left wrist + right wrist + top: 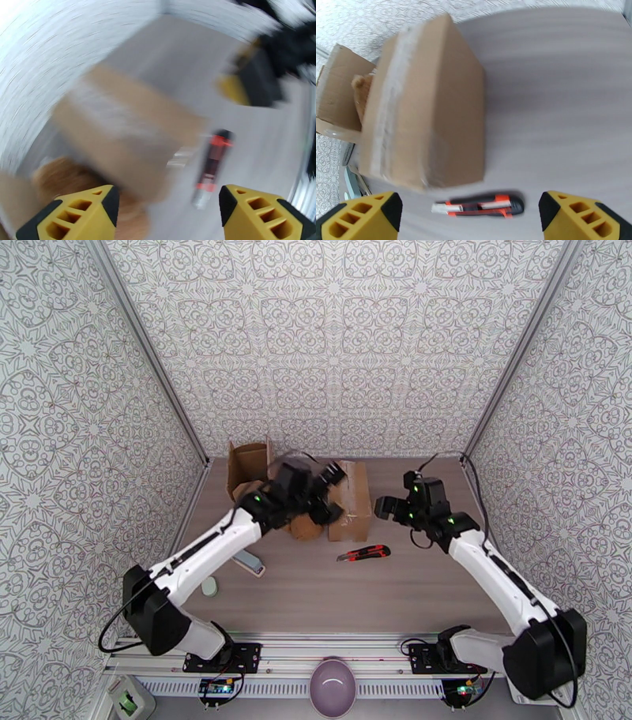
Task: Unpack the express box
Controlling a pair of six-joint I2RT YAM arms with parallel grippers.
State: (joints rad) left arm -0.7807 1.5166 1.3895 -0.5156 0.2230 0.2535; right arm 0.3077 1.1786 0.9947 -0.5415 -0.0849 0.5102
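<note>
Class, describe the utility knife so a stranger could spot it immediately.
Start at the grey-brown table. Near its middle lies a taped brown cardboard box; just on its near side rests the slim red-and-black utility knife. Nothing else there is red.

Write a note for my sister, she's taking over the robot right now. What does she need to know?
Left gripper: open, empty, beside the taped cardboard box.
Right gripper: open, empty, over the utility knife.
The knife lies on the table, on the box's near side, blade out. An opened box sits to its left.
Done: the tape looks uncut, though the view is blurry.
Left: probably grab the knife, slit the tape, open the flaps, empty the box.
</note>
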